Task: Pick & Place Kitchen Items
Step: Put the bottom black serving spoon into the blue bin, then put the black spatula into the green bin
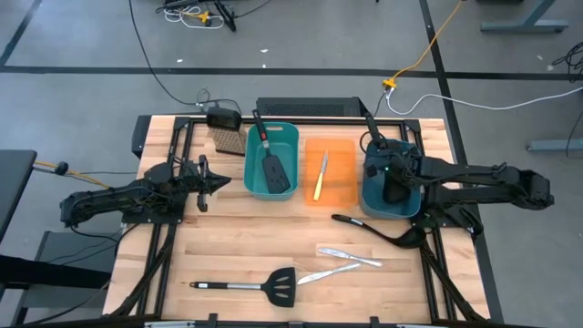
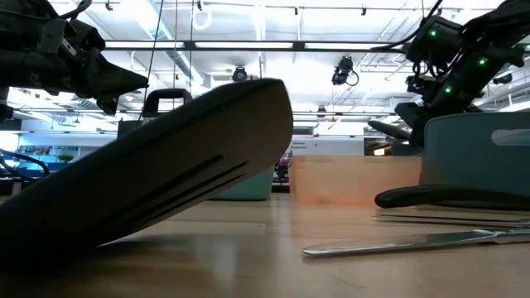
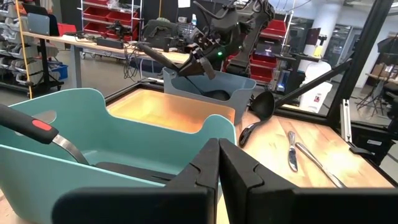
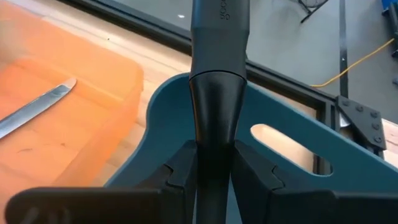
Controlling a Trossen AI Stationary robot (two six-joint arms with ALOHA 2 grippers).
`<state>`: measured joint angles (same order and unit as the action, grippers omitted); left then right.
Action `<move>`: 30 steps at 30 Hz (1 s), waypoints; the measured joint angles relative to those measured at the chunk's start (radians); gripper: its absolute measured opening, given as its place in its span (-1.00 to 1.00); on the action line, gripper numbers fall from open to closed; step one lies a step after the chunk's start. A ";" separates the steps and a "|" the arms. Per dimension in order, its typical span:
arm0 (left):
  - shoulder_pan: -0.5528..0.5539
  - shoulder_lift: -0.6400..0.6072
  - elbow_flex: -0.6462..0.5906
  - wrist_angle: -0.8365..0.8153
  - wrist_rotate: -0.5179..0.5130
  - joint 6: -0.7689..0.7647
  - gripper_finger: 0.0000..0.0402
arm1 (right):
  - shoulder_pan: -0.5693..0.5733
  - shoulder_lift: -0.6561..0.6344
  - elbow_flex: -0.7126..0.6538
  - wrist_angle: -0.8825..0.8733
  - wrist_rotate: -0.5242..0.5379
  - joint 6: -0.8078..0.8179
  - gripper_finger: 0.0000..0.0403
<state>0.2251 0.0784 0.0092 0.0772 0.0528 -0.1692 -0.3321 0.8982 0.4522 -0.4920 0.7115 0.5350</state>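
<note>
The right gripper (image 1: 393,179) is held over the dark teal bin (image 1: 375,202) at the right end of the row of bins. Seen from the right wrist, its fingers (image 4: 181,171) are opening on either side of the black ladle handle (image 4: 217,93); the handle runs up past the bin's rim with its cut-out grip. In the high view the ladle handle (image 1: 372,123) is seen slanting out over the bin's far edge.

The left gripper (image 1: 211,183) is held above the bare wood just beside the left teal bin (image 1: 251,169), its fingers (image 3: 208,168) closed together on nothing.

In the left teal bin a black slotted spatula (image 1: 276,169) with a red-and-black handle is laid. In the orange bin (image 1: 344,173) between the two teal ones a yellow-handled knife (image 1: 321,176) is laid.

On the table (image 1: 228,237) a second black ladle (image 1: 373,230) is laid just in front of the dark teal bin, near the right gripper. Two silver table knives (image 1: 344,261) are laid nearer the front edge, close together. A steel-handled slotted spatula (image 1: 250,286) is laid beside them, well apart from both grippers. A box grater (image 1: 227,137) is stood behind the left teal bin.
</note>
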 joint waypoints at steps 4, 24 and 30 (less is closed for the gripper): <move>0.000 0.000 0.000 0.000 0.000 0.000 -0.93 | -0.015 0.025 0.000 0.006 -0.039 -0.035 -0.55; 0.000 0.000 0.000 0.000 0.000 0.000 -0.93 | -0.025 0.071 0.129 -0.080 -0.050 -0.073 -0.11; 0.000 0.000 0.000 0.000 0.000 0.002 -0.93 | 0.031 0.036 0.274 -0.114 -0.047 -0.150 -0.04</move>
<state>0.2252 0.0781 0.0090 0.0772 0.0532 -0.1671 -0.3006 0.9344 0.7258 -0.6061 0.6648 0.3847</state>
